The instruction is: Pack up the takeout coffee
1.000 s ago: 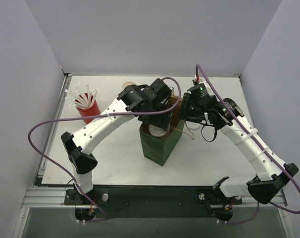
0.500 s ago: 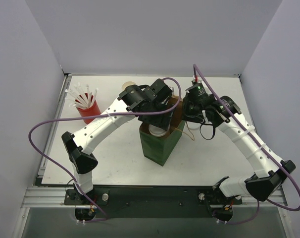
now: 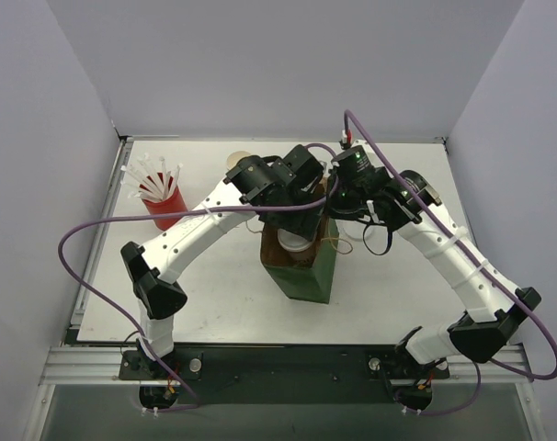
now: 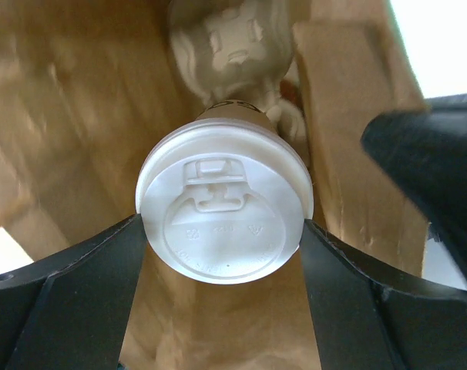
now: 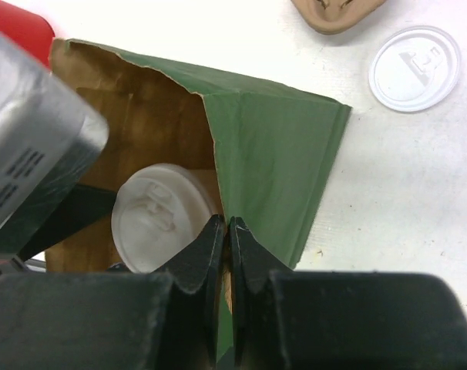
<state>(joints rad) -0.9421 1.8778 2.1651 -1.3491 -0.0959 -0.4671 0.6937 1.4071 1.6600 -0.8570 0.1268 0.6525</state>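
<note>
grey walls close in a white table (image 3: 214, 276), where a green paper bag (image 3: 312, 274) stands open near the middle. the takeout coffee (image 4: 222, 220), lidded in white, sits inside the bag's brown interior, above a pulp carrier (image 4: 230, 38) at the bottom; whether it rests in a well cannot be told. the left gripper (image 4: 222, 231) has its jaws spread wide and pressed against both sides of the lid. the right gripper (image 5: 226, 231) is pinched together on the bag's rim. a red cup (image 3: 161, 204) of straws stands well apart at the left, and a flat white lid (image 5: 415, 68) lies on the table.
</note>
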